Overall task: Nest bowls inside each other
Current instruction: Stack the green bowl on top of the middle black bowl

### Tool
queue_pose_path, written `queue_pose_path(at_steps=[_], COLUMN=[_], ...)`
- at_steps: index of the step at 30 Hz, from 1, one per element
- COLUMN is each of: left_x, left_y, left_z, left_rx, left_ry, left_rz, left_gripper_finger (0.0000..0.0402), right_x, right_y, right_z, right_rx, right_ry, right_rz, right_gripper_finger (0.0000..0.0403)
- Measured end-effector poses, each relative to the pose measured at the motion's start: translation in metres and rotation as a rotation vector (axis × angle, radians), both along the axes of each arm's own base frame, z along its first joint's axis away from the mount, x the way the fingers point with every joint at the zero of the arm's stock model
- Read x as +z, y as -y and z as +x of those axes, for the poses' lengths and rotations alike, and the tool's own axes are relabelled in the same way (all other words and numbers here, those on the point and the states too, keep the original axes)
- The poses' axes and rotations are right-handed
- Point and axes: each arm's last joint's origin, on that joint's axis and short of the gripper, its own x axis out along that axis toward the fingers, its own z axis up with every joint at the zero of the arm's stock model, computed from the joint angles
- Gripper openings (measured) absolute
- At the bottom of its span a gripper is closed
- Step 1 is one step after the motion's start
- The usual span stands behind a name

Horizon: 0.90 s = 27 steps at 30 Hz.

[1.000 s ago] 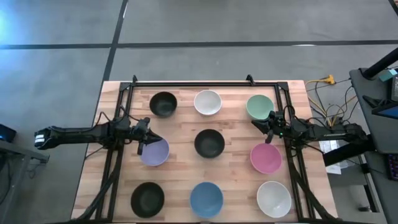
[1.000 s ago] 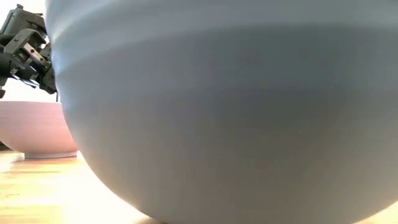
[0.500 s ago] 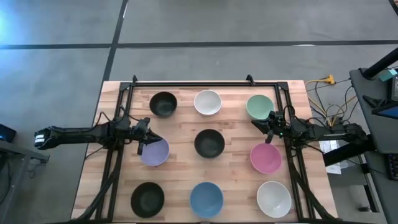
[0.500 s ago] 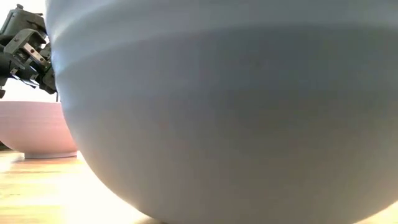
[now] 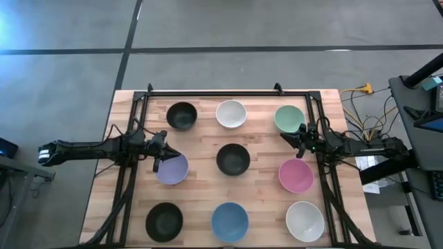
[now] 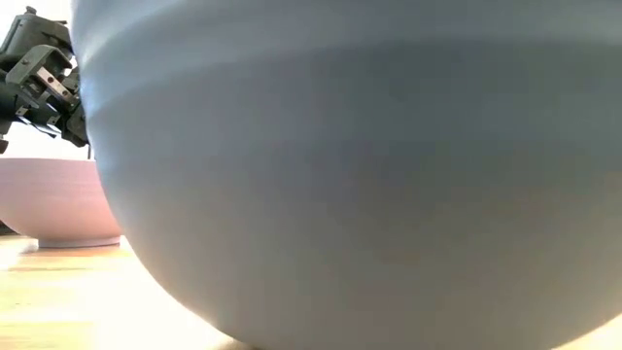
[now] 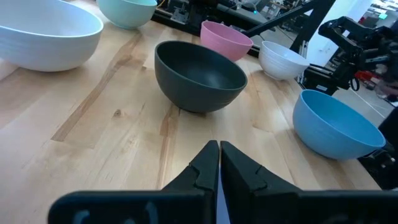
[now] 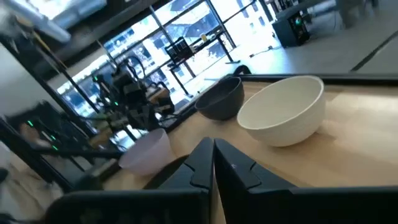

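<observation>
Nine bowls stand on their bases in three rows on the wooden table. The far row has black [image 5: 181,115], white [image 5: 231,113] and green [image 5: 288,119]. In the middle row are lavender [image 5: 172,168], black [image 5: 232,159] and pink [image 5: 295,175]. The near row has black [image 5: 164,221], blue [image 5: 229,221] and white [image 5: 304,220]. My left gripper [image 5: 160,153] hovers shut over the lavender bowl's far-left rim. Its shut fingers [image 7: 219,158] point toward the middle black bowl [image 7: 199,74]. My right gripper [image 5: 299,142] is shut [image 8: 211,155] between the green and pink bowls.
A dark metal frame [image 5: 221,93] runs along the table's far edge and down both sides. The blue bowl [image 6: 369,175] fills most of the low view; left of it is the lavender bowl [image 6: 58,199], with my left gripper [image 6: 39,78] above it. Bare wood lies between the bowls.
</observation>
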Motion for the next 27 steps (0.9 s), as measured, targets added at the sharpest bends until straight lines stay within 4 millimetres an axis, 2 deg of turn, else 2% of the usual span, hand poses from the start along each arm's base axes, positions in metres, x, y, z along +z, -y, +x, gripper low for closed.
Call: queue_pose_path(at_steps=[4,7,24,26,27], left_x=[0.0000,0.0000,0.0017,0.0059,0.0098], left_y=[0.0000,0.0000,-0.0004,-0.0006,-0.0007], left_z=[0.0000,0.0000,0.0010,0.0021,0.0030], left_rx=[0.000,0.000,0.008,0.029,0.055], left_ry=[0.000,0.000,0.019,0.057,0.089], left_rz=[0.000,0.000,0.007,-0.065,-0.165], left_gripper_finger=[0.0000,0.0000,0.0000,0.0000,0.0000], right_x=[0.0056,0.0071,0.0071,0.0071,0.0072], right_y=[0.0000,0.0014,0.0076,0.0077,0.0077], right_z=[-0.0004,-0.0007,-0.0039,-0.0036,-0.0035], right_rx=[0.007,-0.033,-0.273,-0.274,-0.273], right_ry=[0.156,0.210,0.290,0.297,0.305], right_rz=[0.298,0.387,0.444,0.459,0.473], right_gripper_finger=[0.0009,0.0009,0.0009,0.0009,0.0009])
